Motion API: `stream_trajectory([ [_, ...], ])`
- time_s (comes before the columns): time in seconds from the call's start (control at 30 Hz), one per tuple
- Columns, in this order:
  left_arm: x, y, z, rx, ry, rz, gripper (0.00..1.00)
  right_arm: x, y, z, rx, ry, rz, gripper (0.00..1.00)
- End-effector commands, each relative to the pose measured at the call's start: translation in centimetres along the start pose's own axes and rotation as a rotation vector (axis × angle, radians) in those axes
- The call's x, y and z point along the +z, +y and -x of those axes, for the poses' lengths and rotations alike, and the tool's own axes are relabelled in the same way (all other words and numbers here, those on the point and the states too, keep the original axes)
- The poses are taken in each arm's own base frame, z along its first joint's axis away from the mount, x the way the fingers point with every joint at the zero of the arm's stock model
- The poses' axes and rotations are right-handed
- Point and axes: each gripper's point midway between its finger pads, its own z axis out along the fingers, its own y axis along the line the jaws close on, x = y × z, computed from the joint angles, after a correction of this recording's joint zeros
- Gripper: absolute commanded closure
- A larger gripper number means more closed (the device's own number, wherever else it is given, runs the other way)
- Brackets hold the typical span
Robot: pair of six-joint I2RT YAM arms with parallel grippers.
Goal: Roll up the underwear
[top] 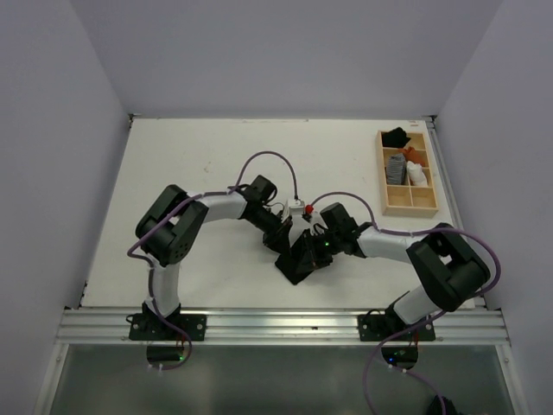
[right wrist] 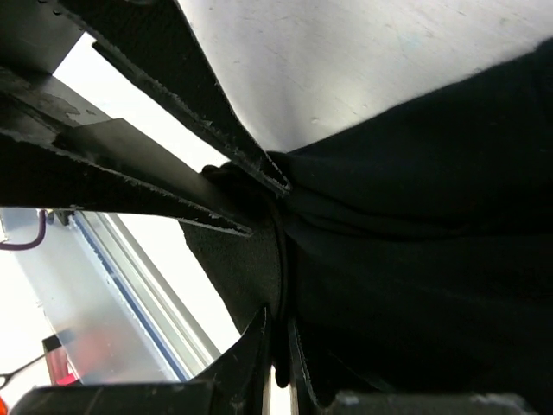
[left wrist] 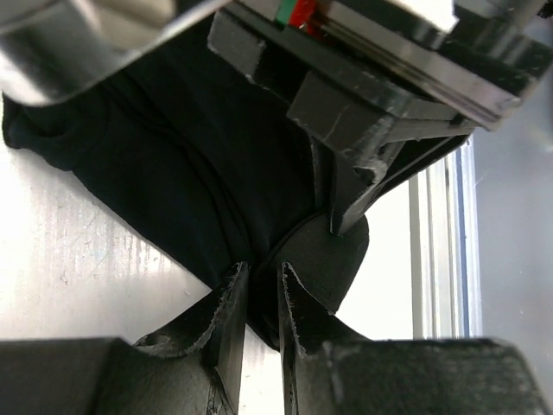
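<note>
**Desk:** What are the pincers doing?

**Photographer:** The right gripper [right wrist: 276, 324] pinches a black fold. Its fingers are pressed almost together, with cloth running up between them. The left gripper [left wrist: 262, 281] meets it nose to nose. Its jaws stand a slit apart at the same ridge of fabric, and I cannot tell whether they bite it.

**Desk:** And the garment?

**Photographer:** The underwear [top: 292, 266] lies on the table [top: 199, 164], about centre and toward the near edge. It is a creased black hump between the two arms.

**Desk:** How will it handle?

**Photographer:** By the look of it, light and limp. It sags and creases wherever it is not held, so I judge it holds no shape of its own, and a roll would spring loose unless pressed down. It does not look fragile, though thin cloth may slide out of narrow fingers. The best hold, I think, is along a doubled edge, one gripper toward each end, so the roll turns evenly rather than twisting.

**Desk:** Counts?

**Photographer:** One black garment on the table, two arms, two grippers. At the far right sits one divided wooden tray [top: 382, 186], well apart from the work. It holds one grey striped roll [top: 397, 166], one white roll [top: 418, 176] just right of it, and one dark bundle [top: 397, 136] at its far end.
</note>
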Motion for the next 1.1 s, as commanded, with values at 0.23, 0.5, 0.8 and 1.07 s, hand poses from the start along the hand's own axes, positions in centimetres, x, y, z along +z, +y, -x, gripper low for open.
stream_trajectory([
  [0.23,1.3,1.4,-1.5,-0.030,0.054,0.092,0.79,-2.1,-2.8,-0.3,0.003,-0.054,-0.225,0.71],
  [0.5,1.5,1.6,-2.1,-0.031,0.073,0.120,0.81,-4.5,-1.4,1.1,-0.034,-0.121,-0.261,0.69],
  [0.8,1.6,1.8,-2.4,-0.034,0.074,0.128,0.81,-8.7,2.0,4.0,-0.253,-0.311,-0.348,0.54],
  [1.07,1.6,1.9,-2.0,-0.029,0.066,0.130,0.81,-5.3,5.5,3.2,-0.560,-0.187,-0.376,0.36],
])
